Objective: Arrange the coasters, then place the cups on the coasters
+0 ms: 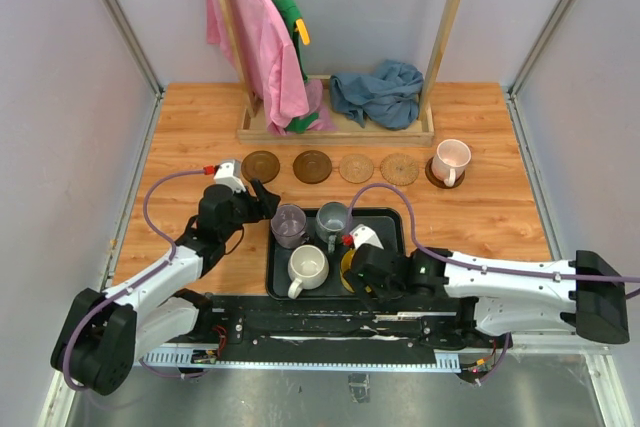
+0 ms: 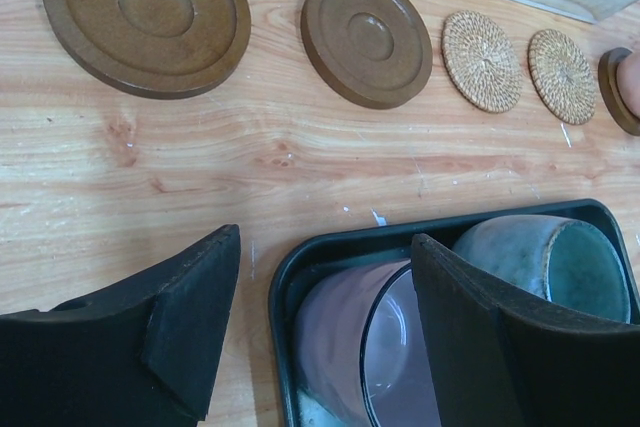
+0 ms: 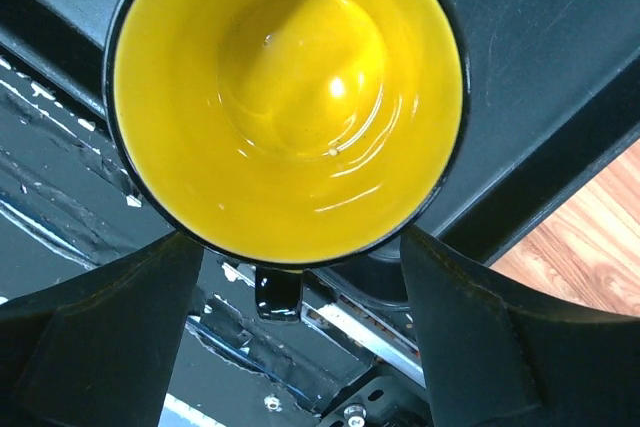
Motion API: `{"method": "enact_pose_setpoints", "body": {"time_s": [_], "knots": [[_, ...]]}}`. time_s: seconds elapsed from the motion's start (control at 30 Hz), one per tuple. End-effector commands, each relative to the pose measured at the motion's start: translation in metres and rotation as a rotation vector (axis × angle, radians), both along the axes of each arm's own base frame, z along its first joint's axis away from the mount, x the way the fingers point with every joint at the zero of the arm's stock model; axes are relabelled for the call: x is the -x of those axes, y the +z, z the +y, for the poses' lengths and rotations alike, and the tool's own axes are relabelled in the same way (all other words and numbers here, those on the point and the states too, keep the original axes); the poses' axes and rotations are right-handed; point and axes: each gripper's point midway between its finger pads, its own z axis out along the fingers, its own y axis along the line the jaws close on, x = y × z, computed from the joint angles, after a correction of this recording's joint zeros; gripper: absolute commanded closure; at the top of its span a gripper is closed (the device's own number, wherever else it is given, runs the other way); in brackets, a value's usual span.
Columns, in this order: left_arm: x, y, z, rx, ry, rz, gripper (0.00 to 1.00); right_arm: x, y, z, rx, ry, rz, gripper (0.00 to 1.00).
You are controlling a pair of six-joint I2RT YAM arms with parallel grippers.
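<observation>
Right gripper [image 3: 300, 242]: spread, flanking yellow cup [image 3: 290, 87] at tray's near right, likely to clamp it.
Left gripper [image 2: 325, 247]: spread wide over purple cup [image 2: 340, 337], tray's far left.
Tray [image 1: 375, 222]: near centre, within both arms' reach.
Coasters [image 1: 312, 166]: far row, spaced for one cup each; pink cup [image 1: 451, 157] on rightmost.

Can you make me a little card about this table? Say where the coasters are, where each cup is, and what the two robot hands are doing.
coasters: five in one row, four bare
pink cup: on the rightmost coaster
tray: holds purple cup, grey-blue cup, cream cup, yellow cup
left gripper: open, at the purple cup
right gripper: open, straddling the yellow cup
cups left to move: four
</observation>
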Motion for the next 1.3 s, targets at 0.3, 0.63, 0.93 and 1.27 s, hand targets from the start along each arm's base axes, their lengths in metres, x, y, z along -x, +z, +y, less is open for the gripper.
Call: {"method": "enact_pose_setpoints", "body": {"time_s": [0.3,0.63,0.93,1.27], "knots": [[0.006,0.0,0.0,0.012,-0.005,-0.014,0.27,-0.005,0.009,0.012,-0.017,-0.025,-0.04,0.38],[0.007,-0.001,0.0,0.019,-0.003,-0.015,0.27,0.0,0.0,0.009,-0.006,-0.03,-0.012,0.52],[0.008,-0.002,0.0,0.024,0.0,-0.015,0.27,0.005,-0.006,0.009,0.01,-0.022,0.017,0.56],[0.009,-0.003,0.0,0.028,0.0,-0.011,0.26,0.007,-0.012,0.007,0.023,-0.028,0.03,0.66]]}}
